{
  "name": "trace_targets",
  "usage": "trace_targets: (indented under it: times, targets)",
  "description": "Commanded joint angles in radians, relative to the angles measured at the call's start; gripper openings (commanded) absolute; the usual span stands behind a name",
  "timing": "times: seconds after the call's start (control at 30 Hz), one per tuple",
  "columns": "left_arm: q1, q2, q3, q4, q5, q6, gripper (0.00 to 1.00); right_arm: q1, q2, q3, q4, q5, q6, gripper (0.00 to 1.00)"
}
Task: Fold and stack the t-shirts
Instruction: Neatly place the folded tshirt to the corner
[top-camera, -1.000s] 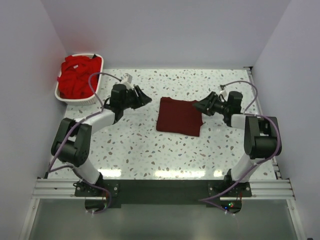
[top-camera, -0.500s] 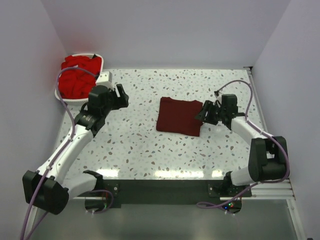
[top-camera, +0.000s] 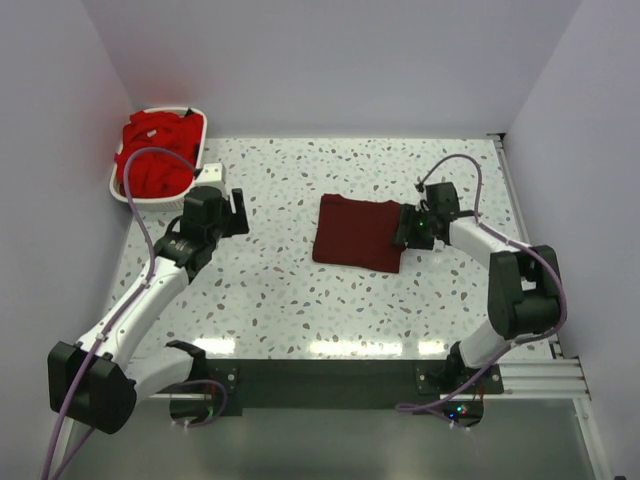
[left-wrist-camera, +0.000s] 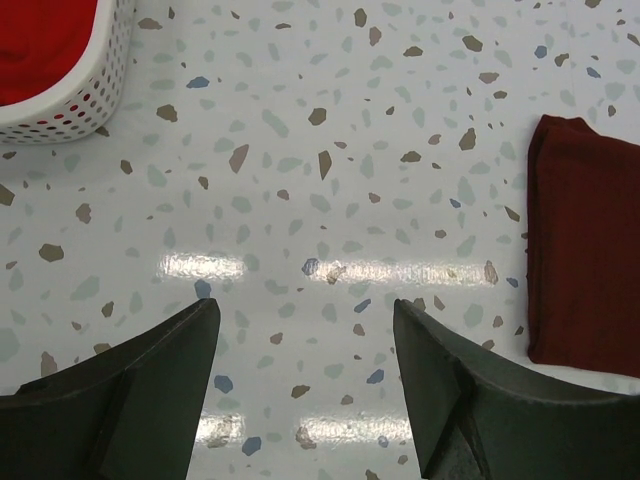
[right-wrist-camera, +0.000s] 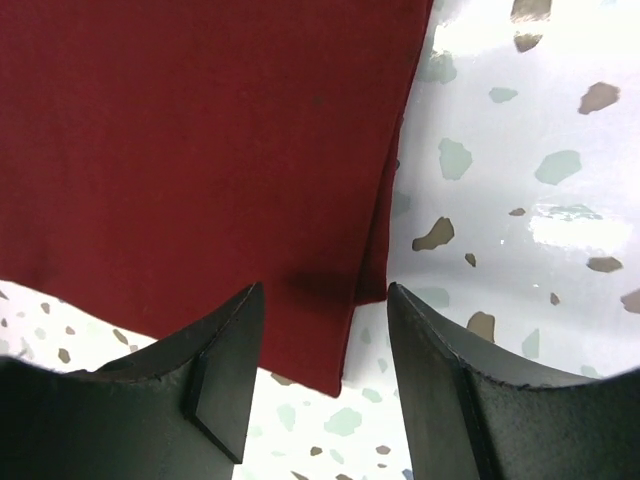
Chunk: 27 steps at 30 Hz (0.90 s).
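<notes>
At mid-desk, the maroon t-shirt (top-camera: 358, 233) lay folded into a flat, roughly square packet with tidy edges. I'd call that one done or nearly so, and it was the only piece out on the desk (top-camera: 300, 300).

The red t-shirts (top-camera: 150, 152) sat heaped and unfolded in the white basket (top-camera: 118, 190) at the far left corner. Count unclear from the heap.

The right pincer (top-camera: 408, 228) was at the packet's right edge. In the wrist view its jaws stood partly apart, straddling the layered edge of the cloth, with nothing visibly clamped. Looked like a final tidy or a release, can't tell which.

The left pincer (top-camera: 238, 210) hung over bare desk between basket and packet, jaws wide and empty. Its wrist view had the basket corner at upper left and the maroon packet at the right.

Judgement:
- **Progress:** early in the job. One shirt folded as the base of the stack, nothing stacked on it.
- **Remaining:** pull each red shirt from the basket, spread it, fold it, and place it on the maroon one.
- **Next pick:** the left arm looked best placed for it.
</notes>
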Motion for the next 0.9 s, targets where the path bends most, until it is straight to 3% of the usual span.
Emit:
trace_targets:
  times: [0.0, 0.13, 0.33, 0.43, 0.6, 0.87]
  targets:
    - [0.007, -0.005, 0.002, 0.019, 0.0, 0.021, 0.75, 0.008, 0.048, 0.041, 0.013, -0.038, -0.023, 0.56]
    - [0.007, 0.007, 0.002, 0.018, 0.009, 0.021, 0.75, 0.012, 0.097, 0.042, 0.042, -0.069, -0.016, 0.55]
    - [0.007, 0.021, 0.002, 0.018, 0.025, 0.023, 0.75, 0.021, 0.127, 0.073, 0.027, -0.076, -0.052, 0.44]
    - [0.007, 0.032, 0.004, 0.016, 0.034, 0.025, 0.75, 0.035, 0.148, 0.093, 0.009, -0.092, -0.082, 0.33]
    - [0.006, 0.047, 0.004, 0.015, 0.04, 0.026, 0.75, 0.073, 0.199, 0.127, -0.028, -0.126, -0.138, 0.02]
    - [0.007, 0.079, 0.007, 0.015, 0.057, 0.029, 0.75, 0.271, 0.255, 0.157, 0.053, -0.132, -0.068, 0.0]
